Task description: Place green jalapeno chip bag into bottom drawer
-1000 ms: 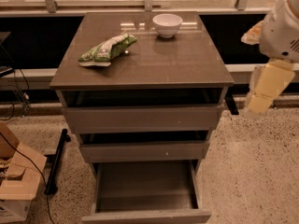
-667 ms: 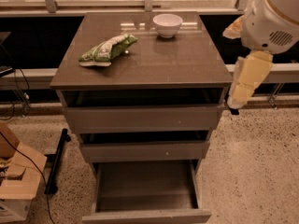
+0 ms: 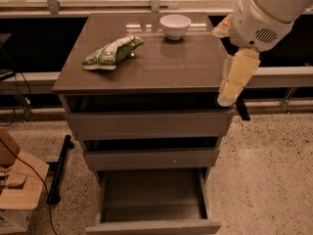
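Observation:
The green jalapeno chip bag lies flat on the left part of the brown cabinet top, tilted diagonally. The bottom drawer is pulled out and its deep tray holds nothing. My gripper hangs pointing down from the white arm at the cabinet's right front corner, well above the top edge. It is well to the right of the bag and holds nothing that I can see.
A white bowl stands at the back of the cabinet top. The two upper drawers are slightly ajar. A cardboard box and a black cable and bar lie on the speckled floor at left.
The arm and gripper have moved left, from off the cabinet's right side to its right front corner. The bag, bowl and drawers have not moved.

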`<state>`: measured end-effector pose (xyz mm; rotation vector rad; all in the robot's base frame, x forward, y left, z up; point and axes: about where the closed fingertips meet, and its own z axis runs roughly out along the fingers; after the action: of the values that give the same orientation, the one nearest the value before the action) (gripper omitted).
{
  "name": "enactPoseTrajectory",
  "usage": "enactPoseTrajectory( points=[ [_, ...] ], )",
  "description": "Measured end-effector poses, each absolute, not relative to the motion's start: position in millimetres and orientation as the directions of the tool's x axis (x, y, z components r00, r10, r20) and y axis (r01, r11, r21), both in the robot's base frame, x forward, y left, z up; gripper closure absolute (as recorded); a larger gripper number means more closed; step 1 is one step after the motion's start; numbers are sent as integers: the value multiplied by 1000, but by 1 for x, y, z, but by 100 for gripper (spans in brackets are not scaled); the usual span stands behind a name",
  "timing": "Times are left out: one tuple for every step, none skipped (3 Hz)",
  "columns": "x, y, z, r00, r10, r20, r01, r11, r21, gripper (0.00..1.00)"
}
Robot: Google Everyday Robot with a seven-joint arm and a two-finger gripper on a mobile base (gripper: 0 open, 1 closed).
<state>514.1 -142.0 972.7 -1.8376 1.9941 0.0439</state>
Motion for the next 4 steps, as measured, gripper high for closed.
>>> enactPoseTrajectory(
  points=[
    [532, -136, 961, -56, -924, -378, -949, 166, -267, 0],
    [600, -80, 935, -65, -854, -517, -936, 232, -264, 0],
    [646, -37, 916, -62, -782, -621, -936, 262, -236, 0],
    [687, -6, 893, -41, -722, -690, -951, 240, -195, 0]
  ],
)
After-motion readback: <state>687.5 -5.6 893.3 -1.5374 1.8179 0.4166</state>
